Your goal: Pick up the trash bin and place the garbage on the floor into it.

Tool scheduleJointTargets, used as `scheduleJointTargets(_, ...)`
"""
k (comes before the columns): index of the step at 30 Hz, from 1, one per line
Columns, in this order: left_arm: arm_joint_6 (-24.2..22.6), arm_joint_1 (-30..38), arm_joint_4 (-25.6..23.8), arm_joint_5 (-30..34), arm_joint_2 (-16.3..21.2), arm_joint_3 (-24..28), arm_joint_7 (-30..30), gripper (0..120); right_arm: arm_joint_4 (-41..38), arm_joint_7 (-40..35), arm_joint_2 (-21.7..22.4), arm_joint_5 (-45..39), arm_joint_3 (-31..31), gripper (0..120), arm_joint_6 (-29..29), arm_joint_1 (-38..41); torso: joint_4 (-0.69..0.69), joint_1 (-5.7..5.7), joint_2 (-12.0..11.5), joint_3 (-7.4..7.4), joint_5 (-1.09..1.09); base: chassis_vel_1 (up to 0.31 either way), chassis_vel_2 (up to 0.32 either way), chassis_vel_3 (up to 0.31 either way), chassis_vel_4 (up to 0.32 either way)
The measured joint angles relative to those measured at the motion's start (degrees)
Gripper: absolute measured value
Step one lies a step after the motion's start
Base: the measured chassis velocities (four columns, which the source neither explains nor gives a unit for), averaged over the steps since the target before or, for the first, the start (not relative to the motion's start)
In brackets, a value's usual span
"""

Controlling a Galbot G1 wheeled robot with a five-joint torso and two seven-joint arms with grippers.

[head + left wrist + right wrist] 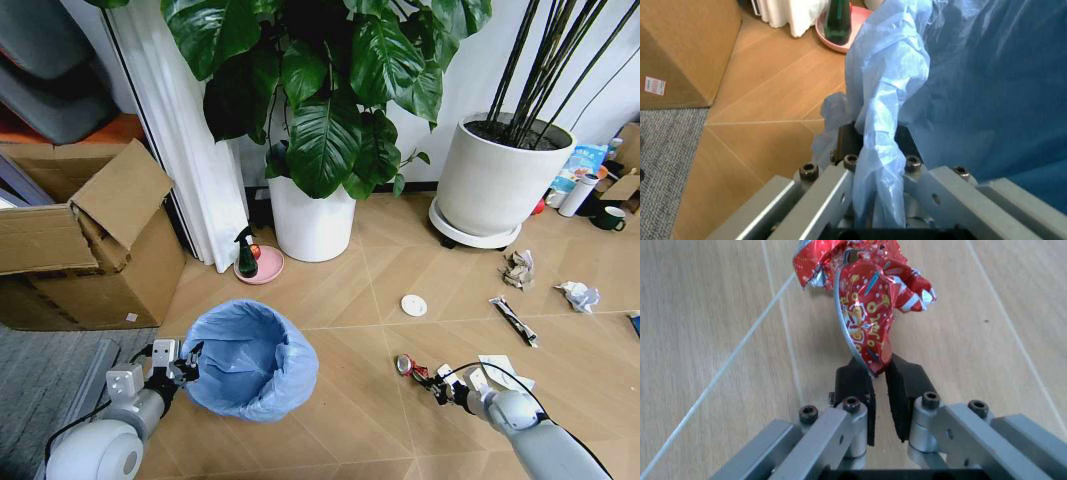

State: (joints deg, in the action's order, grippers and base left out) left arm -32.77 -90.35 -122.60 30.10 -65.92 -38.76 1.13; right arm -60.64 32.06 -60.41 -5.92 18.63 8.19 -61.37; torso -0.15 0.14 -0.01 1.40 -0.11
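The trash bin (pixel 250 360), lined with a crinkly light-blue bag (pixel 960 85), stands on the floor (pixel 340 300) at the lower left. My left gripper (pixel 186 362) is shut on its rim, and the bag (pixel 877 150) is pinched between the fingers. To the bin's right, my right gripper (pixel 432 382) is shut on a crushed red can (pixel 405 365), holding it by its edge (pixel 870 315) low over the wood. More garbage lies beyond: a white disc (pixel 414 305), a striped wrapper (pixel 513 320) and paper wads (pixel 578 295).
A large cardboard box (pixel 80 240) stands at the left, above a grey rug (pixel 40 370). Two white plant pots (pixel 311 220) (pixel 495 180) line the wall. A green spray bottle on a pink dish (pixel 248 258) sits behind the bin. A mug (pixel 610 218) stands far right.
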Motion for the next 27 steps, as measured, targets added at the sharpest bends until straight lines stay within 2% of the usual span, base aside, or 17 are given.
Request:
scheduleJointTargets(10,0.2,-0.5,-0.3,-0.2,0.3,0.2,-0.1,0,-6.7,-1.2,-0.7,1.7,6.1,5,-3.2,-3.3,0.0,0.0,0.0,0.0,-0.01,0.0,0.0,0.0,0.0)
scheduleJointTargets(17,-0.2,-0.1,-0.3,0.7,1.6,1.2,0.8,0,-14.8,-1.1,0.1,2.2,9.8,5,-5.3,-4.3,0.0,0.0,0.0,0.0,-0.01,0.0,0.0,0.0,0.0)
scheduleJointTargets(20,-0.9,0.5,-0.3,2.3,2.9,2.4,1.9,0,-22.4,-1.2,1.5,-1.3,9.8,5,-4.1,-5.2,0.0,0.0,0.0,0.0,0.0,0.0,0.0,0.0,0.0)
scheduleJointTargets(22,-1.1,0.8,-0.1,2.8,3.4,2.8,2.1,0,-24.7,-1.2,2.1,-2.4,9.6,5,-3.7,-5.3,0.0,0.0,0.0,0.0,-0.01,0.0,0.0,0.0,0.0)
scheduleJointTargets(24,-1.6,1.8,0.4,4.1,5.5,3.8,2.6,0,-30.7,-1.7,4.1,-6.2,8.4,5,-2.2,-5.1,0.0,0.0,0.0,0.0,-0.02,0.0,0.0,0.0,0.0)
scheduleJointTargets(25,-1.6,1.8,0.4,4.1,5.5,3.8,2.6,0,-30.7,-1.7,4.1,-6.2,8.4,5,-2.2,-5.1,0.0,0.0,0.0,0.0,-0.02,0.0,0.0,0.0,0.0)
scheduleJointTargets(27,-2.1,2.8,0.9,6.0,7.8,5.1,3.2,0,-35.0,-2.4,5.8,-10.5,6.9,5,-0.8,-3.4,0.0,0.0,0.0,0.0,-0.01,0.0,0.0,0.0,0.0)
